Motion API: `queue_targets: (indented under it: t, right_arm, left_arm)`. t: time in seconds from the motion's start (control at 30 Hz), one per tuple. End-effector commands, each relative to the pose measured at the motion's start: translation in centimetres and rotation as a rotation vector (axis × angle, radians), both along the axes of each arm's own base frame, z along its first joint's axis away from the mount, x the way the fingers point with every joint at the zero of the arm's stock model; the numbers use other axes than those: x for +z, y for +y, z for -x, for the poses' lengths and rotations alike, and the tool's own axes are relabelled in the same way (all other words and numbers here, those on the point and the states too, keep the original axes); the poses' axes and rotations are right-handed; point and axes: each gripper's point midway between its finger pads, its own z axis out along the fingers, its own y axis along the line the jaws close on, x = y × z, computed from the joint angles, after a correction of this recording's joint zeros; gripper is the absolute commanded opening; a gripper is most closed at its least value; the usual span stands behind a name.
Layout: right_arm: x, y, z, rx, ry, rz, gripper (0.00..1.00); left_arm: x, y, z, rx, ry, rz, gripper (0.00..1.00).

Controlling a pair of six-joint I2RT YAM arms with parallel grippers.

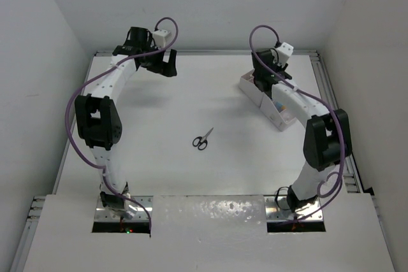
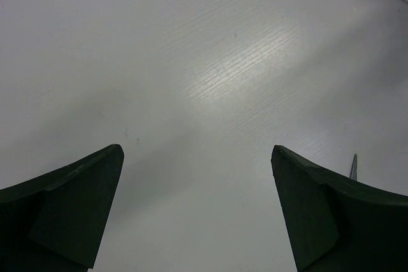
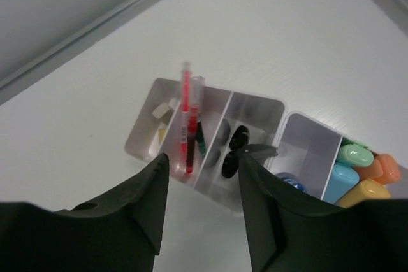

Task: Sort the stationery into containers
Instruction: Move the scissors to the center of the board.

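Hovering over the white desk organiser (image 3: 260,101) at the far right of the tabletop (image 1: 191,176), the right gripper (image 3: 201,157) has its jaws apart with nothing between them. It sits directly above the row of compartments, which suits dropping things in from above rather than reaching for anything. The organiser is already well filled. Toward its left end a beige eraser (image 3: 163,109) lies close to a bundle of thin pens (image 3: 187,116), red ones with a dark and a green one alongside; I cannot tell whether a wall parts them. The next compartment holds black-handled scissors (image 3: 239,137), handles up and a grey blade leaning across toward the neighbouring wall. Beyond that a blue-capped item (image 3: 290,181) shows low in its own section. The right-hand end holds pastel capsule-shaped pieces (image 3: 354,154) in green, blue, orange and yellow, packed side by side. A second pair of scissors (image 1: 203,139) lies flat and alone near the middle of the tabletop, well apart from both arms and from the organiser, so by my reading it is the one piece not yet sorted. The left gripper (image 2: 196,151) is stretched toward the far left corner, jaws spread wide over bare white surface and holding nothing. I judge that it is parked there to leave the middle free, though either arm could plausibly fetch those scissors.
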Motion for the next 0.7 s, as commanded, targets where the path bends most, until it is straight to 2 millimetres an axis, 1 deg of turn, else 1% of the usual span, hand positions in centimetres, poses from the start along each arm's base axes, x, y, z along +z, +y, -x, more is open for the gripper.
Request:
queue_targets:
  t: [0.0,0.03,0.07,0.1,0.13,0.17,0.2,0.23,0.27,0.3,0.33,0.37,0.4,0.43,0.47,0.5,0.53,0.57,0.6,0.63,0.67]
  right_arm:
    - [8.4,2.9,-0.1,0.168,-0.172,0.143,0.47]
    - [9.6,4.9,0.6,0.245,-0.203,0.153,0.29]
    - [9.8,6.0,1.2,0.309,-0.201,0.154,0.15]
    - [8.4,8.9,1.7,0.463,-0.161,0.114,0.15]
    - [7.7,10.3,3.1,0.555,-0.113,0.071,0.0]
    - [6.8,11.8,4.2,0.632,-0.075,0.018,0.0]
    - [4.9,14.6,6.0,0.728,-0.016,-0.083,0.04]
    - [2.7,15.4,7.8,0.745,0.068,-0.121,0.13]
    - [0.5,16.4,9.0,0.737,0.134,-0.175,0.26]
    - [-1.0,17.2,10.1,0.74,0.18,-0.193,0.32]
    - [-2.7,18.5,11.9,0.761,0.237,-0.199,0.37]
    - [-3.6,19.2,12.5,0.744,0.262,-0.229,0.41]
    - [-4.6,20.2,13.3,0.755,0.293,-0.232,0.46]
    - [-5.0,21.0,13.6,0.768,0.303,-0.248,0.48]
    - [-5.1,21.5,13.9,0.776,0.311,-0.26,0.49]
    - [-5.5,22.5,14.3,0.796,0.326,-0.265,0.5]
    - [-5.6,23.0,14.8,0.82,0.338,-0.265,0.49]
    - [-5.9,23.5,15.4,0.85,0.353,-0.247,0.44]
    - [-6.1,23.6,15.8,0.856,0.366,-0.242,0.44]
    - [-6.7,23.4,16.5,0.859,0.394,-0.23,0.4]
    - [-7.0,23.2,17.0,0.854,0.406,-0.221,0.4]
  left_arm:
    - [3.2,-0.1,0.0,-0.028,-0.084,0.023,1.0]
    - [3.2,-0.2,0.2,-0.037,-0.082,0.022,1.0]
    - [3.2,-0.4,0.3,-0.047,-0.078,0.021,1.0]
    - [3.0,-0.6,0.7,-0.07,-0.069,0.023,0.98]
    - [2.8,-0.8,0.9,-0.081,-0.062,0.024,0.96]
    - [2.9,-0.7,1.0,-0.086,-0.062,0.024,0.94]
    - [2.7,-0.7,1.1,-0.092,-0.054,0.019,0.91]
    - [2.6,-0.8,1.2,-0.095,-0.053,0.019,0.89]
    - [2.4,-0.6,1.2,-0.092,-0.047,0.015,0.87]
    - [2.5,-0.6,1.1,-0.095,-0.051,0.01,0.84]
    - [2.5,-0.7,1.2,-0.097,-0.051,0.009,0.72]
    - [2.5,-0.7,1.2,-0.097,-0.049,0.005,0.65]
    - [2.4,-0.8,1.4,-0.104,-0.045,0.001,0.58]
    - [2.3,-1.2,1.6,-0.116,-0.042,-0.004,0.46]
    - [2.2,-1.3,1.7,-0.125,-0.041,-0.012,0.42]
    - [1.9,-1.6,2.2,-0.142,-0.03,-0.017,0.39]
    - [1.7,-2.1,2.5,-0.159,-0.023,-0.02,0.39]
    - [1.0,-2.6,3.2,-0.182,0.001,-0.023,0.39]
    - [0.7,-2.6,3.5,-0.192,0.012,-0.025,0.38]
    - [0.2,-3.2,4.1,-0.214,0.03,-0.025,0.37]
    - [-1.0,-3.4,5.5,-0.232,0.084,-0.035,0.36]
